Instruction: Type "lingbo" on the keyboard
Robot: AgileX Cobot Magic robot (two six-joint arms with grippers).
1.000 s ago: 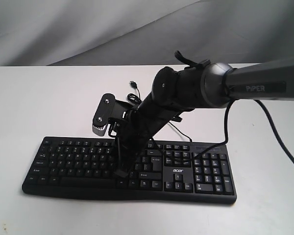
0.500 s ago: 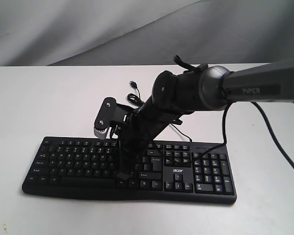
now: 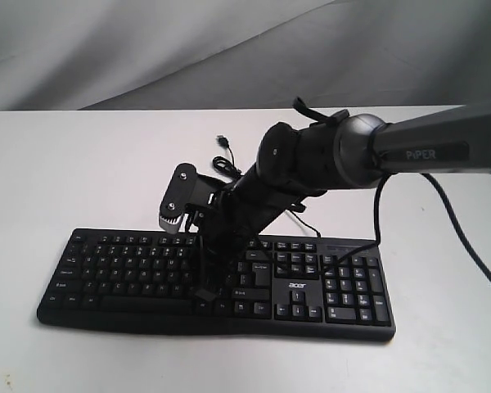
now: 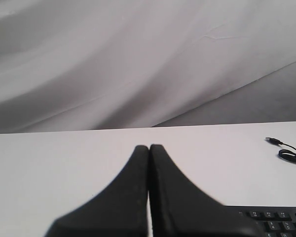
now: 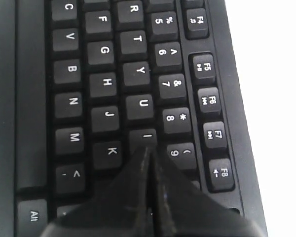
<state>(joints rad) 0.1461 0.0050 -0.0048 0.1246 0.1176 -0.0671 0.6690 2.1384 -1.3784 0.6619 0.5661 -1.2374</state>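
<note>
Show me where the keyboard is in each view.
Exterior: keyboard across the lower middle, under the right gripper.
Left wrist: keyboard corner in the picture's lower right.
Right wrist: keyboard fills the picture.
Landmark: cable plug, in exterior and left wrist only.

bright, even light — soft shadows, slight blur

A robot test bench, probably in a lab rather than an office: a plain white tabletop [image 3: 65, 164] closed off behind by a creased grey cloth backdrop [image 3: 147, 49] – a dark robot arm [image 3: 442, 147] lettered "PIPER" reaches in over a lone black keyboard [image 3: 131, 262], its USB cable [image 3: 222, 141] lying loose
</note>
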